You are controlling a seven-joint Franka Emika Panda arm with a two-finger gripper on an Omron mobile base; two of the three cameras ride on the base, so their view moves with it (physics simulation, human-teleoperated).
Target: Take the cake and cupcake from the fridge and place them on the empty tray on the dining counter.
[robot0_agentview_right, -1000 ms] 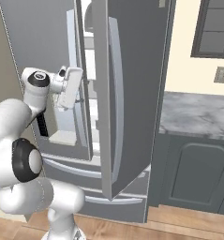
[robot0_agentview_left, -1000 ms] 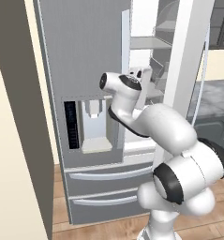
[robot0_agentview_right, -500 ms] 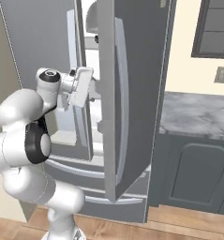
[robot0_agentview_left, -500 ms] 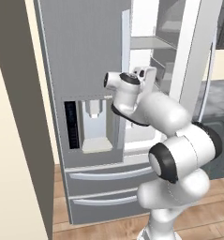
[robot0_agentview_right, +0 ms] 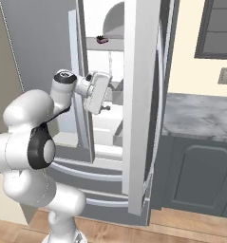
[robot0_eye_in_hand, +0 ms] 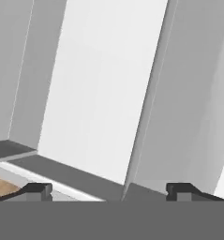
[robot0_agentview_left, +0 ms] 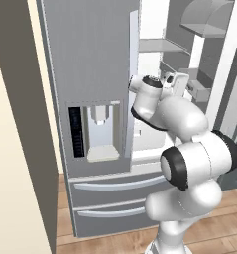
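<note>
A small dark-and-pink item [robot0_agentview_right: 102, 40] sits on an upper shelf [robot0_agentview_right: 105, 43] inside the fridge [robot0_agentview_left: 90, 59], near the shelf's front edge; it is too small to tell whether it is the cake or the cupcake. It lies well above the gripper [robot0_agentview_right: 107, 108] and apart from it.

The fridge has its right door [robot0_agentview_right: 141, 104] swung wide open, edge toward the right base camera, while the left door [robot0_agentview_left: 88, 74] with the water dispenser panel [robot0_agentview_left: 97, 131] is shut. Two drawers [robot0_agentview_left: 115, 198] run across the bottom. The white interior shows shelves and, on the inside of the open door, pale bins [robot0_agentview_left: 199, 89].

The arm reaches from the base into the opening between the two doors, with the hand at about mid-height of the upper compartment, just beside the inner edge of the shut left door. In the hand view the two dark fingertips [robot0_eye_in_hand: 37, 190] stand far apart at either side of the bottom edge, so the jaws are spread wide, with nothing between them and nothing touching them. Ahead of them are only the plain white inner side of the open right door and a grey ledge [robot0_eye_in_hand: 62, 171].

To the right of the fridge stands a dark grey cabinet with a marbled grey surface [robot0_agentview_right: 200, 114] below a pale wall with an outlet [robot0_agentview_right: 224, 76]. The floor [robot0_agentview_left: 140, 240] is wood plank.
</note>
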